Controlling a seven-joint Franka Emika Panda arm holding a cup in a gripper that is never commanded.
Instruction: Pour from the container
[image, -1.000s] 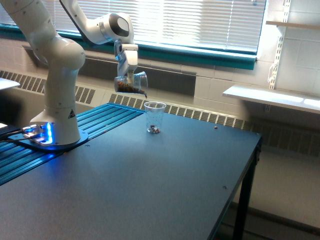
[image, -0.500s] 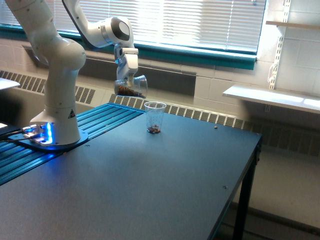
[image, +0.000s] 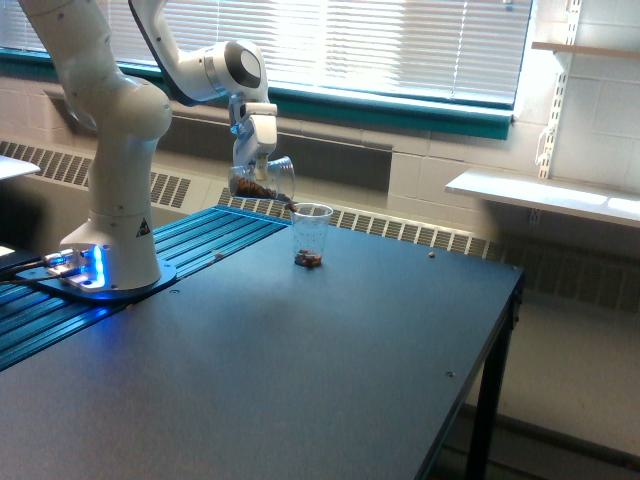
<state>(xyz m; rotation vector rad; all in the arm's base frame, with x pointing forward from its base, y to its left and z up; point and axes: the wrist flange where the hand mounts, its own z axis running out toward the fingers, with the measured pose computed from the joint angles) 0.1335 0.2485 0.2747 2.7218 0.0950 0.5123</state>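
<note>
Exterior view shows us working over the dark table (image: 300, 380), where the small cup (image: 311, 236) is standing with a few granules at its bottom. Our end effector (image: 254, 160) is gripping the container (image: 264, 181), tipped with its mouth just above that cup's rim; we are judging that tilting slowly and keeping the lip centred matters most.

My worktop (image: 330, 370) is a dark, matte slab that fills the lower part of the exterior view, with a black leg (image: 484, 420) at its 4 o'clock corner. A small clear plastic cup (image: 310, 235) stands upright on the worktop toward 12 o'clock, with brown bits at its bottom. One stray granule (image: 431, 254) lies on the surface at 2 o'clock of that cup, well apart from it. Ribbed blue panels (image: 210, 235) adjoin the worktop at 10 o'clock. White blinds (image: 400, 45) cover the window beyond. A white shelf (image: 545, 195) projects from the wall at 3 o'clock.
</note>
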